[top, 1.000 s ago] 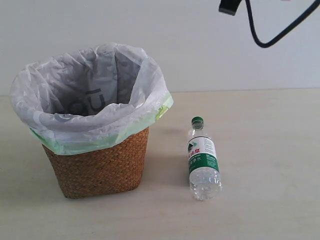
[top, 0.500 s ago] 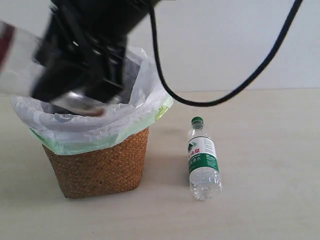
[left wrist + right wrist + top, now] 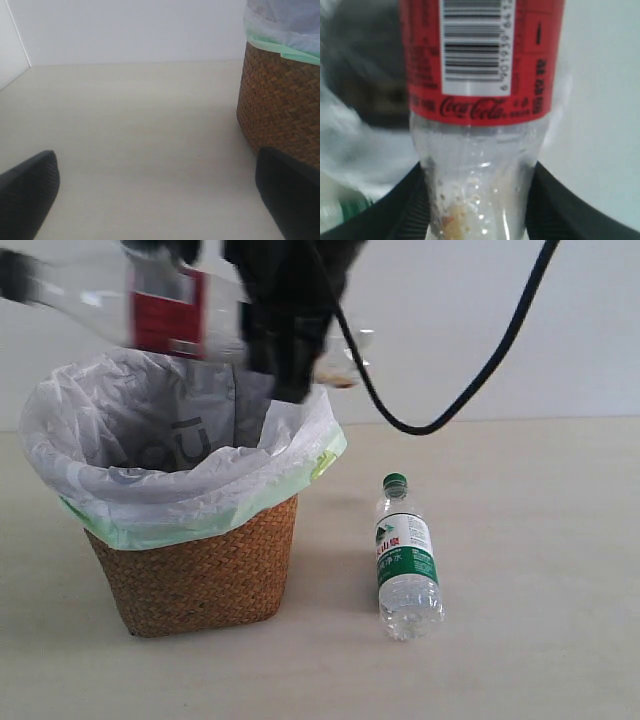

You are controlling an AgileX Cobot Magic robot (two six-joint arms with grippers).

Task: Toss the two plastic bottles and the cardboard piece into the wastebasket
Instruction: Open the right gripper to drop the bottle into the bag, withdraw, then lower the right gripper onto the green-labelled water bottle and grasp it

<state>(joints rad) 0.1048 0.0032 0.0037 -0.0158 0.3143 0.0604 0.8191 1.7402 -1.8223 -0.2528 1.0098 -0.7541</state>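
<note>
The right gripper (image 3: 479, 212) is clamped on the lower body of the red-label bottle (image 3: 165, 312), its fingers pressed to both sides of the clear plastic. It holds the bottle above the wastebasket (image 3: 200, 570). The bottle's long axis lies nearly level across the opening, with the black cap toward the left and the base jutting out on the right of the gripper. The picture is smeared there, so whether the cap end clears the far rim is hard to judge. Tipping the cap downward before letting go would probably suit the drop. The green-label bottle (image 3: 406, 560) lies on the counter (image 3: 540, 540) just right of the wastebasket, cap pointing away, nearer the right arm. The left gripper (image 3: 157, 197) is spread wide and empty, low beside the wicker wall. The cardboard piece is not in view
</note>
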